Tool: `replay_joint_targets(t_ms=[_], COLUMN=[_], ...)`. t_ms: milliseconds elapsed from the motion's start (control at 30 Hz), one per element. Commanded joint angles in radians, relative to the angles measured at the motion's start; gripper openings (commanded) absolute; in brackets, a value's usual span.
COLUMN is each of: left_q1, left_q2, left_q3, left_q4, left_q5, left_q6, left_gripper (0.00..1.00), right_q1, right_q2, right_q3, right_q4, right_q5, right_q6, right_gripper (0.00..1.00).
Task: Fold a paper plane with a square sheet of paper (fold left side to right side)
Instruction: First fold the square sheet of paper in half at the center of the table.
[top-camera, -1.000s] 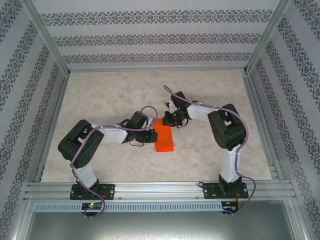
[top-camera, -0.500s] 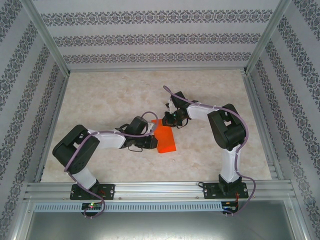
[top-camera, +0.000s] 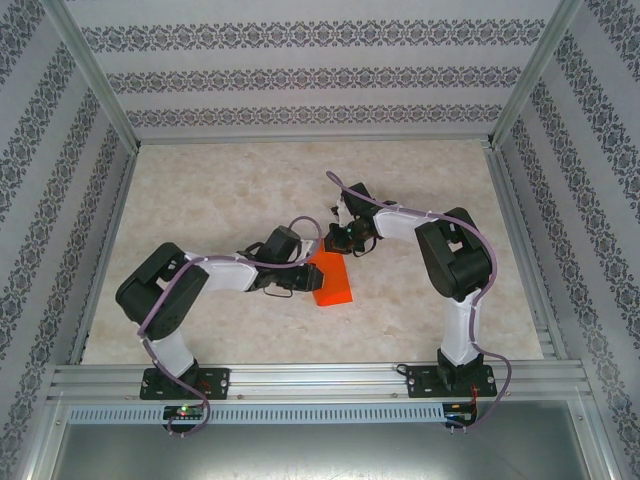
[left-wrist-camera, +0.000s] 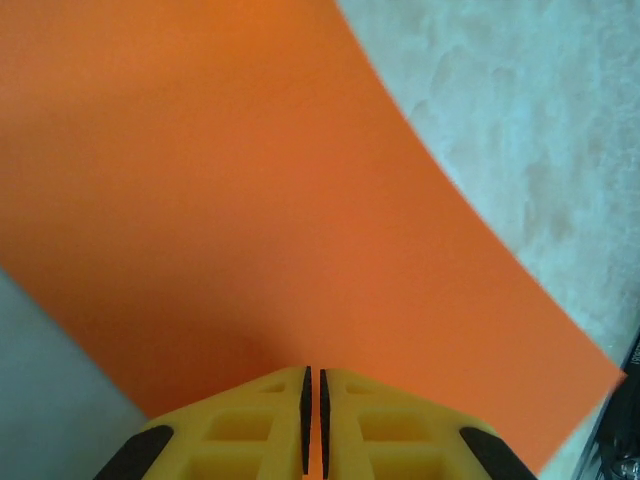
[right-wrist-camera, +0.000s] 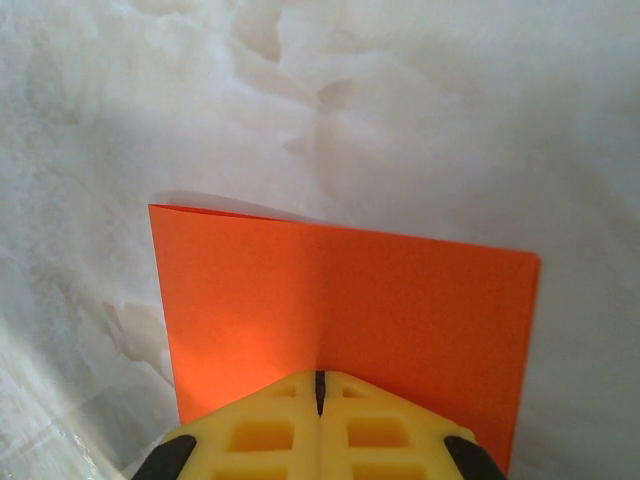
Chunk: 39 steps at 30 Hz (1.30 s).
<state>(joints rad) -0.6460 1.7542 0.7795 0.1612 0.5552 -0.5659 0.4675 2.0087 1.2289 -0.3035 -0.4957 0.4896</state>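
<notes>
A robotics lab test cell: aluminium frame (top-camera: 320, 378), patterned wallpaper panels (top-camera: 320, 75), marble-look desk (top-camera: 230, 180), left arm (top-camera: 170, 290) and right arm (top-camera: 455, 255) bolted on.

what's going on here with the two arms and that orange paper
Two robot arms are working on an orange sheet of paper that lies on the marble-look table between them. The left pincer is slightly open and moving over the sheet, not pinching it, with the paper bowing in its wrist view. The right pincer is shut, its tips over the far end of the sheet, apparently pinning it down for a fold.
</notes>
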Motion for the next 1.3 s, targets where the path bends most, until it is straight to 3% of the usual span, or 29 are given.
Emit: replay_joint_targets(t_ms=[0, 567, 1267], left_q1=[0.005, -0.053, -0.125], left_q2=[0.026, -0.005, -0.056], left_q3=[0.021, -0.028, -0.081], left_q4=[0.088, -0.049, -0.094], left_q5=[0.046, 0.048, -0.009], left_q6=[-0.019, 0.066, 0.051], left_gripper=[0.15, 0.14, 0.14], right_q1=[0.009, 0.008, 0.005], right_q2=[0.045, 0.048, 0.048], right_q3=[-0.014, -0.016, -0.019], right_q4=[-0.092, -0.102, -0.106], right_q5=[0.065, 0.073, 0.072], right_q6=[-0.021, -0.027, -0.029], right_gripper=[0.04, 0.04, 0.04])
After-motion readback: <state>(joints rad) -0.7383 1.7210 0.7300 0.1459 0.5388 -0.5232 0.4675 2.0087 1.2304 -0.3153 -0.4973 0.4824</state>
